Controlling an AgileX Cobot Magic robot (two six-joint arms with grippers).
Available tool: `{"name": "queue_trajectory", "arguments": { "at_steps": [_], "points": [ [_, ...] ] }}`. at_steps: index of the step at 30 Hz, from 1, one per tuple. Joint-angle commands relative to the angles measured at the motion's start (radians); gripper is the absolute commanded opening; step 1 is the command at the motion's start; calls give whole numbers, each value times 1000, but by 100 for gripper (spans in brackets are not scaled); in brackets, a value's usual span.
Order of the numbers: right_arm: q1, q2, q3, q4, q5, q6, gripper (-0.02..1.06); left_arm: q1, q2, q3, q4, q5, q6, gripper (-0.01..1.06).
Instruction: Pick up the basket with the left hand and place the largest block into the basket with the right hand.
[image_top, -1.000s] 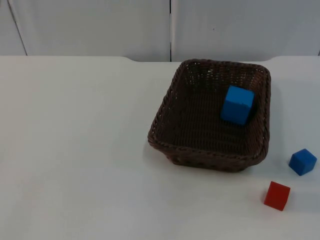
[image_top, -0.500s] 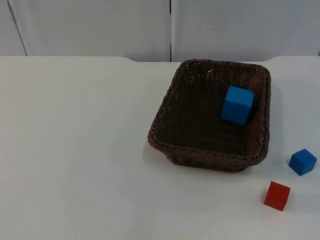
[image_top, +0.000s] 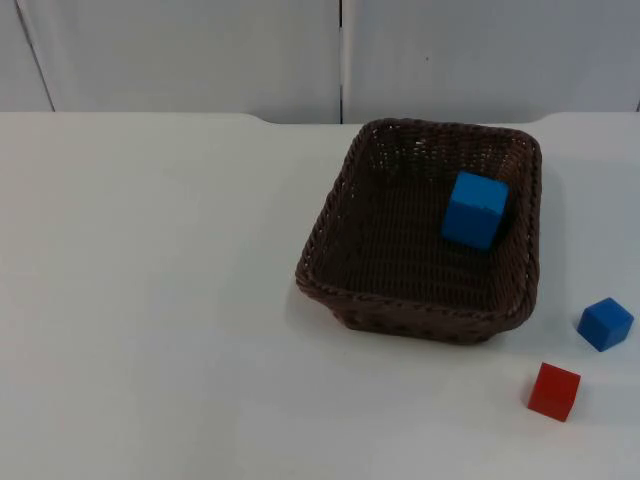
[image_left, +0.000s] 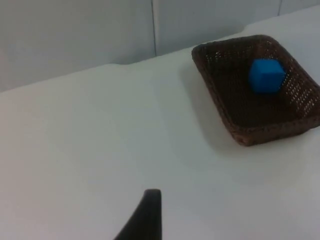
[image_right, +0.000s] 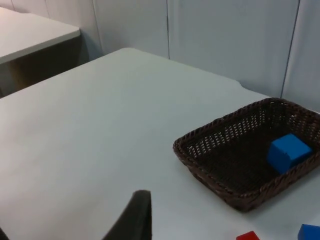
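Observation:
A dark brown woven basket (image_top: 328, 220) stands on the white table, right of centre. The largest block, a blue cube (image_top: 474, 209), lies inside it near the far right wall. The left wrist view has the basket (image_left: 216, 96) and the blue cube (image_left: 267, 75) well ahead of my left gripper (image_left: 146, 216), which hangs over bare table. My right gripper (image_right: 135, 215) likewise hangs over bare table, away from the basket (image_right: 207, 172) and its cube (image_right: 288, 151). Both arms move slowly, holding nothing that I can see.
A small blue cube (image_top: 605, 323) and a small red cube (image_top: 554, 390) sit on the table just right of the basket's near corner. The grey partition wall (image_top: 200, 50) closes off the far edge. Another table (image_right: 30, 30) stands beyond the left side.

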Motion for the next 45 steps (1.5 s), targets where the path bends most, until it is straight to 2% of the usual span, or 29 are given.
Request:
{"name": "queue_trajectory", "arguments": {
  "at_steps": [1, 5, 8, 11, 15, 24, 38, 43, 45],
  "points": [
    [-2, -7, 3, -2, -3, 9, 95, -1, -30, 11, 3, 10, -23, 93],
    [-2, -7, 0, 0, 6, 13, 95, -1, -42, 11, 3, 22, -23, 93],
    [-2, -7, -4, 0, 22, 13, 95, -1, -42, 22, 5, 85, -23, 93],
    [-2, -7, -16, 0, 46, 29, 95, -1, -42, 27, 8, 87, -23, 93],
    [-2, -7, -40, 4, 129, 31, 95, -1, -42, 41, 18, 102, -23, 93],
    [-2, -7, -35, -28, 245, 32, 95, -1, -42, 41, 20, 102, -23, 93],
    [-2, -7, -21, -28, 245, 32, 95, -1, -42, 41, 20, 102, -23, 93],
    [-2, -7, -21, -87, 245, 100, 95, -1, -42, 41, 20, 102, -23, 93],
    [-2, -7, -21, -89, 245, 98, 95, -1, -42, 41, 20, 102, -23, 93]
  ]
}}
